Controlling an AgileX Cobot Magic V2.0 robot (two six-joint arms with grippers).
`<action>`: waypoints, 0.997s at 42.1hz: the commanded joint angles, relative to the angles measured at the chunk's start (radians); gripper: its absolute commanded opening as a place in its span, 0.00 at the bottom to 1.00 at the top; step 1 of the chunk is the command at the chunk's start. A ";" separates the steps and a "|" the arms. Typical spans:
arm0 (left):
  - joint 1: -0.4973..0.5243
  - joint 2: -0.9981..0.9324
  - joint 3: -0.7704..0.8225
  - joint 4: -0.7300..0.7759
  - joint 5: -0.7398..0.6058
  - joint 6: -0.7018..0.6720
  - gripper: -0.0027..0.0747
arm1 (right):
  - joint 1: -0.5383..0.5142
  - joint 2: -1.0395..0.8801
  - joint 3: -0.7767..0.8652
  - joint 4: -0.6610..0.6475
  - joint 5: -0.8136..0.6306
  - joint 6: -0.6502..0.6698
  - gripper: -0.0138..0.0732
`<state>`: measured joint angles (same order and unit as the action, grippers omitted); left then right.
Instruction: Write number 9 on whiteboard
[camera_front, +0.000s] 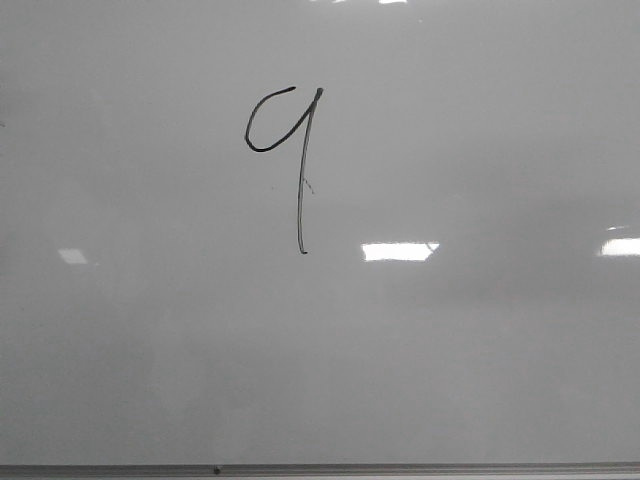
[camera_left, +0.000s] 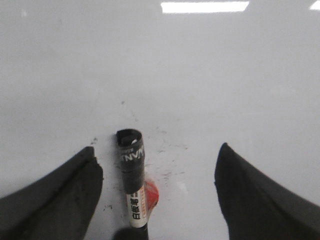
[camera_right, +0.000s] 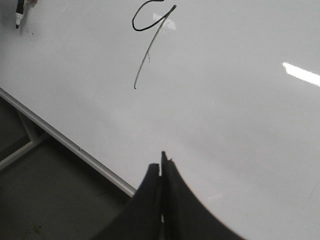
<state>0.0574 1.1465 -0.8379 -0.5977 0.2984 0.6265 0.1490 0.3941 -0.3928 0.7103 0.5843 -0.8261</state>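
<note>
Marker (camera_left: 134, 182) label partly readable; whiteboard (camera_front: 480, 350) reads 9 (camera_front: 285, 150).

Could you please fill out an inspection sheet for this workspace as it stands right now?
Surface: whiteboard, glossy, with light reflections and a metal edge strip along its near side.
Job's things: number 9 drawn in black, an open loop joined to a long tail; marker lying on the board.
Clutter: faint ink specks around the marker.
Grippers: left hand open, fingers either side of the marker, not touching it; right hand shut, empty.
Cables: nothing seen.
Surroundings: dark floor and a frame leg beyond the board's edge.
</note>
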 joint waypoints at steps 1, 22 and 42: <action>0.000 -0.143 -0.018 -0.005 0.017 -0.005 0.50 | -0.007 0.004 -0.027 0.023 -0.057 0.000 0.08; 0.000 -0.713 0.270 -0.021 0.070 -0.005 0.01 | -0.007 0.004 -0.027 0.023 -0.055 0.000 0.08; 0.000 -0.732 0.270 -0.021 0.069 -0.005 0.01 | -0.007 0.004 -0.027 0.023 -0.055 0.000 0.08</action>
<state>0.0574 0.4081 -0.5406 -0.5929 0.4322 0.6265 0.1490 0.3941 -0.3928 0.7103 0.5843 -0.8261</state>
